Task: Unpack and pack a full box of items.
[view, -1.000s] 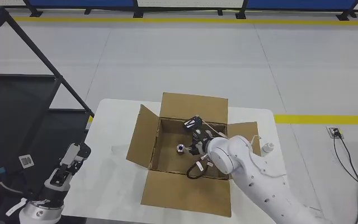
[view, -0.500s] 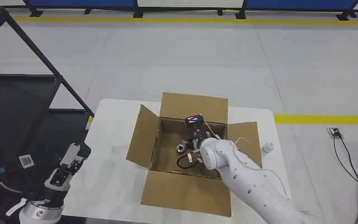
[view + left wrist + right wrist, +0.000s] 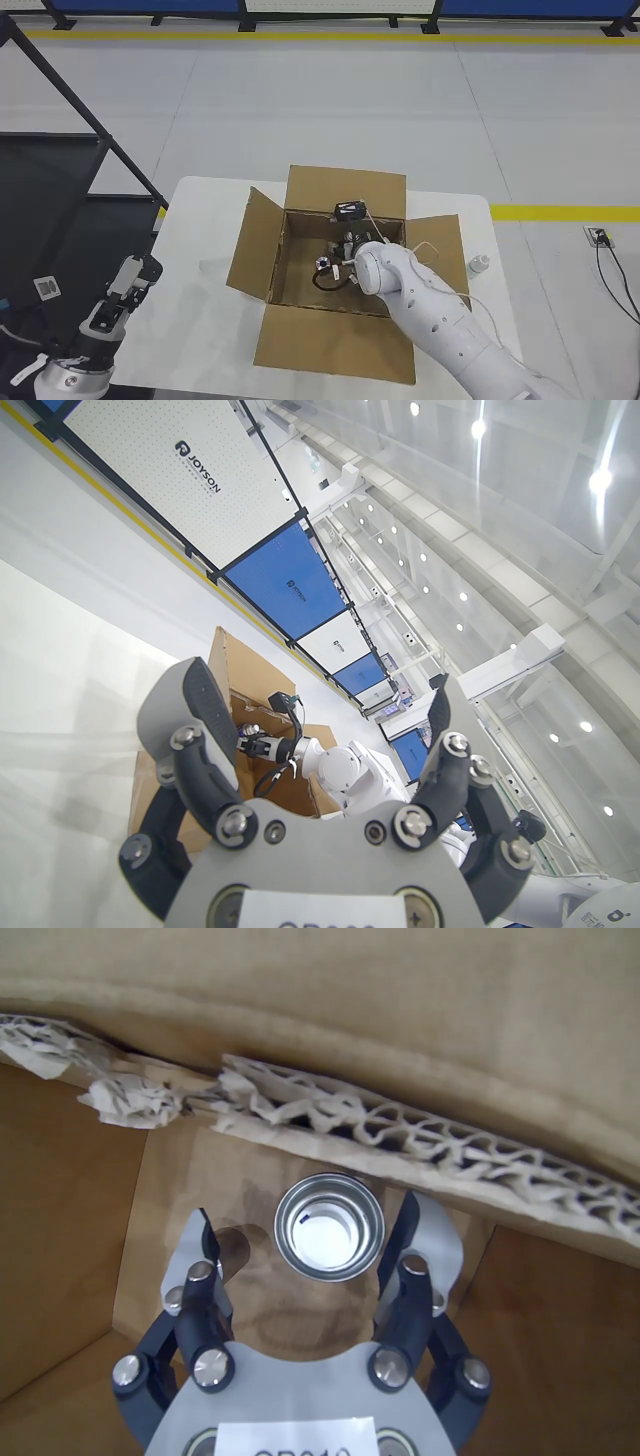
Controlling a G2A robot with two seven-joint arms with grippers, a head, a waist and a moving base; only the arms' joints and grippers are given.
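Observation:
An open cardboard box [image 3: 335, 345] stands on the white table [image 3: 200, 240]. A small metal can [image 3: 323, 265] with a white cap stands upright on the box floor, near the left wall. My right gripper [image 3: 337, 269] is down inside the box, right beside the can. In the right wrist view the can [image 3: 330, 1227] sits between the spread fingertips [image 3: 411, 1215] of the right gripper [image 3: 307, 1223], which is open and clear of the can on both sides. My left gripper [image 3: 140, 268] hangs open by the table's left edge, its fingers [image 3: 200, 680] holding nothing.
A small white bottle [image 3: 479, 264] stands on the table right of the box. All the box flaps [image 3: 252, 245] are folded outward. A torn corrugated edge [image 3: 400, 1128] of the box wall runs just beyond the can. Bare table lies left of the box.
My right arm has pushed further left inside the box, bringing its open gripper up around the can. The left arm has stayed still.

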